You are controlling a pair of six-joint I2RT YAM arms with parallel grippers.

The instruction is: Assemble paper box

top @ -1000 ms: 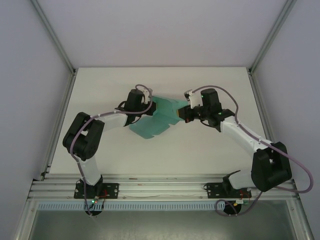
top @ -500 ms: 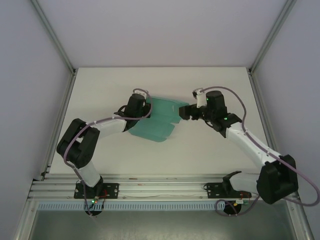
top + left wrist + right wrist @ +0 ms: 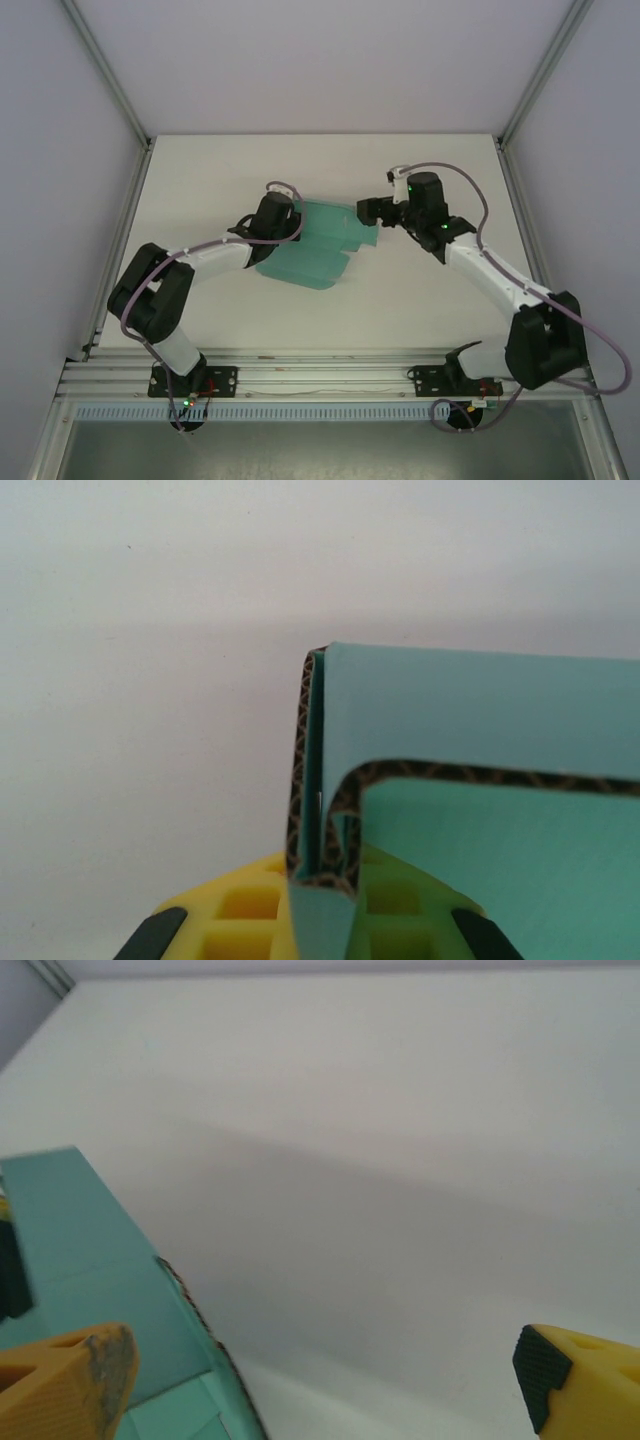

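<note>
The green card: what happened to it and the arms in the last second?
The right gripper let go of the paper box at its right edge and opened wide; the sheet settled flatter. The left gripper stays clamped on its left edge.

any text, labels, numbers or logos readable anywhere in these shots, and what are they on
None: no word, label, brand, number or sign can be read in any view.
The paper box is plain teal card with no print on the faces that show.
The white table carries no markings.
</note>
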